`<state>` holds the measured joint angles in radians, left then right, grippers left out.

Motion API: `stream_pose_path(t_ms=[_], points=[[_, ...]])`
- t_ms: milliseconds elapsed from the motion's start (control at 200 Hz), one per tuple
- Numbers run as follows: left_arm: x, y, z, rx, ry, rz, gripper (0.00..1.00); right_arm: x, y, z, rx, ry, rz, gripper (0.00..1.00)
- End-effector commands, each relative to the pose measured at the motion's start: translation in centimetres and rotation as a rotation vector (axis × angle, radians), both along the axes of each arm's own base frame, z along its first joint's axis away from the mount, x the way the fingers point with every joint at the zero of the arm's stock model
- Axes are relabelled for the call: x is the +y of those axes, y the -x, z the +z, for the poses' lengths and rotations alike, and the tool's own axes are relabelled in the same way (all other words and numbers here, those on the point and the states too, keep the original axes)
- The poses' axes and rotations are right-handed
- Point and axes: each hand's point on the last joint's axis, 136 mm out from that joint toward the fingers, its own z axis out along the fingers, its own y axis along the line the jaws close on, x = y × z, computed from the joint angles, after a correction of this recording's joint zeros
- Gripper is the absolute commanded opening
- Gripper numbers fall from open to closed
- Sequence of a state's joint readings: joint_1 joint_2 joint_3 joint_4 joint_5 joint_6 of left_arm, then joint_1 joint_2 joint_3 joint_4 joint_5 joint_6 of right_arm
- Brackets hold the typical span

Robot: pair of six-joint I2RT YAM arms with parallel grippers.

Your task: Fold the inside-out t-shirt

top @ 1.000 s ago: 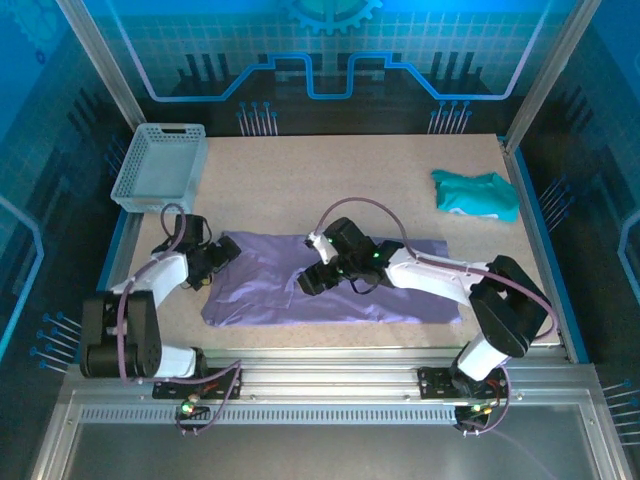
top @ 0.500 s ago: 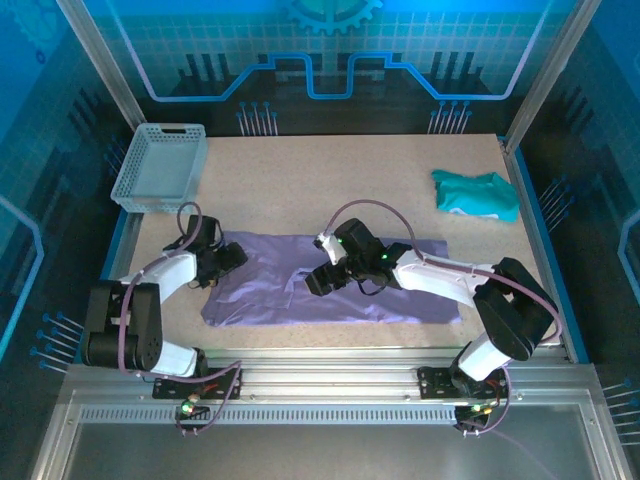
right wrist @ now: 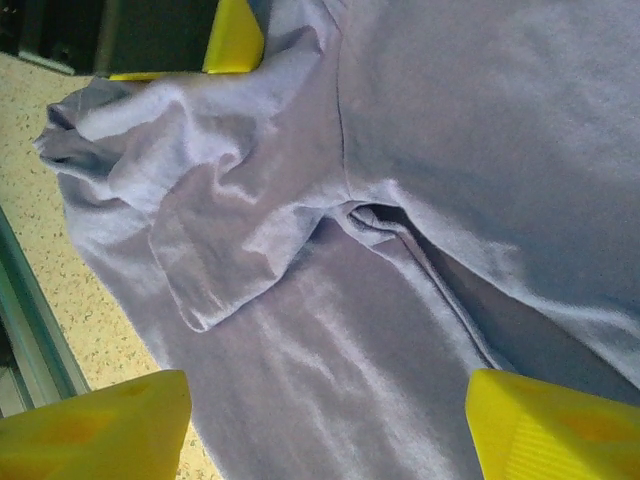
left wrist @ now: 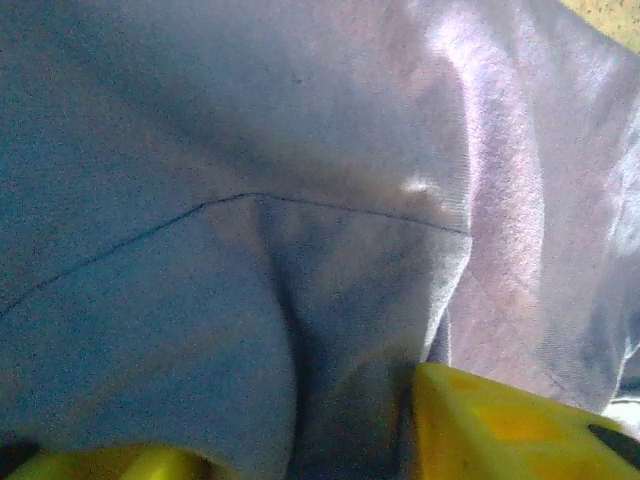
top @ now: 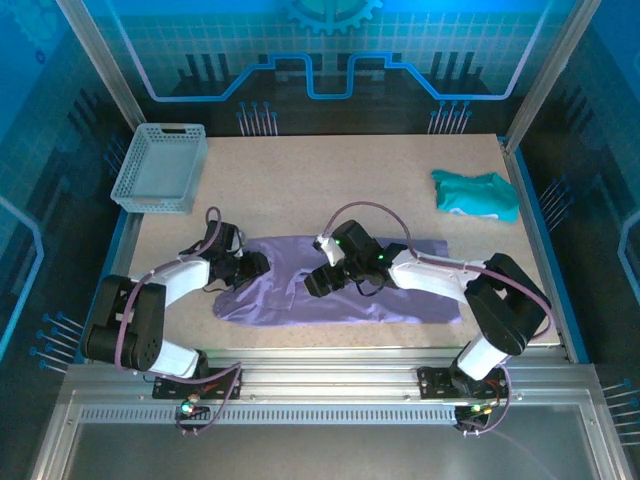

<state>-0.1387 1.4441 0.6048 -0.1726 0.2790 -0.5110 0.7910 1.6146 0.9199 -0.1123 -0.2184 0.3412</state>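
Leftmost cloth of the inside-out t-shirt (top: 400, 300), lying across the lower middle of the worktop (top: 330, 190), has bunched rightward with the left hand (top: 250, 268), now closing on a fold; folding seems begun. Right hand (top: 315, 283) hovers wide over the shirt's middle.

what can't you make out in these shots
- Left wrist: whether the left jaws grip the shirt; the bottom edge cuts off the fingers.
- Top: shirt middle, hidden under the right arm.
- Top: what the teal garment is; too small.
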Motion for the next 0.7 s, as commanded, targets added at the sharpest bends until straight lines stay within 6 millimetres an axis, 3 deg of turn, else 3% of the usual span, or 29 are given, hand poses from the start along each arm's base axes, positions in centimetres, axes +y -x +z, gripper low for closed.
stream_pose_path(t_ms=[0,195,295,470,695], points=[[-1.2,0.9,-0.6,0.021,0.056,-0.058,0.40,0.6,-0.5,0.3,0.013,-0.020,-0.003,0.73],[-1.4,0.5,-0.6,0.009,0.063,-0.073,0.19,0.5,-0.5,0.1,0.015,-0.003,-0.006,0.73],[-1.8,-0.4,0.4,-0.027,0.084,-0.075,0.00,0.2,-0.8,0.3,0.000,0.017,-0.011,0.73],[-0.5,-1.7,3.0,-0.104,0.043,0.011,0.00,-1.3,-1.6,1.6,-0.049,0.035,-0.037,0.73],[5.0,-2.0,6.7,-0.022,-0.205,0.099,0.00,-5.3,-4.0,3.0,-0.083,0.049,-0.154,0.73]])
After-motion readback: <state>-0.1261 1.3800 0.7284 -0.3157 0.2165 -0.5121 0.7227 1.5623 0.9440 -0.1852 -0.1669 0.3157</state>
